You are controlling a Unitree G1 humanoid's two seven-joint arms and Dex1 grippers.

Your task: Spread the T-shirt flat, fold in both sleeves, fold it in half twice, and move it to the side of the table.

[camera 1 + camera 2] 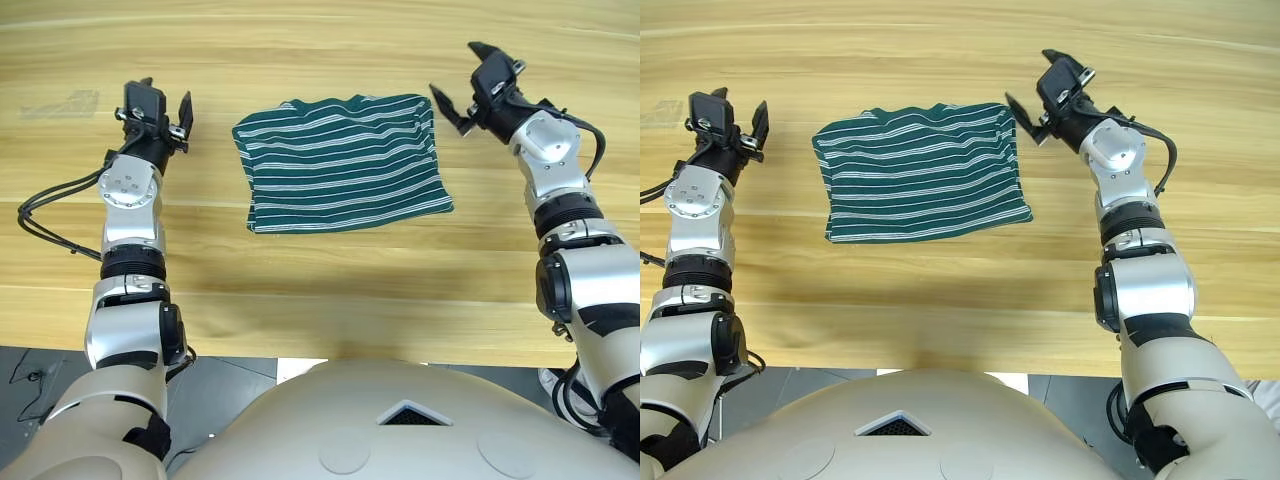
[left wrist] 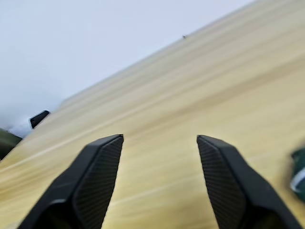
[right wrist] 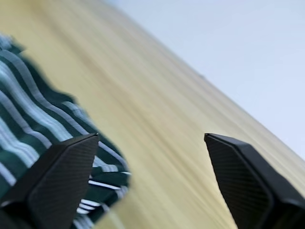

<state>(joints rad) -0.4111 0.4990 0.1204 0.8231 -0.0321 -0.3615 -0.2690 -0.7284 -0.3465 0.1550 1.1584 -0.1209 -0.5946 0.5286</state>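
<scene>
A dark green T-shirt with white stripes [image 1: 342,163] lies folded into a compact rectangle on the wooden table [image 1: 300,270], near its middle. My left gripper [image 1: 160,100] hovers open to the left of the shirt, a short gap away, holding nothing. Just off the shirt's far right corner my right gripper [image 1: 462,82] is open too, with its fingers spread wide. In the right wrist view a striped edge of the T-shirt [image 3: 28,124] lies beside one fingertip [image 3: 71,162]. In the left wrist view a scrap of the T-shirt [image 2: 299,172] peeks in past the bare fingers [image 2: 97,167].
Light wood stretches on all sides of the shirt, with wide free room to the left, right and front. The table's front edge [image 1: 330,355] runs close to me. A black cable [image 1: 50,205] loops off my left forearm.
</scene>
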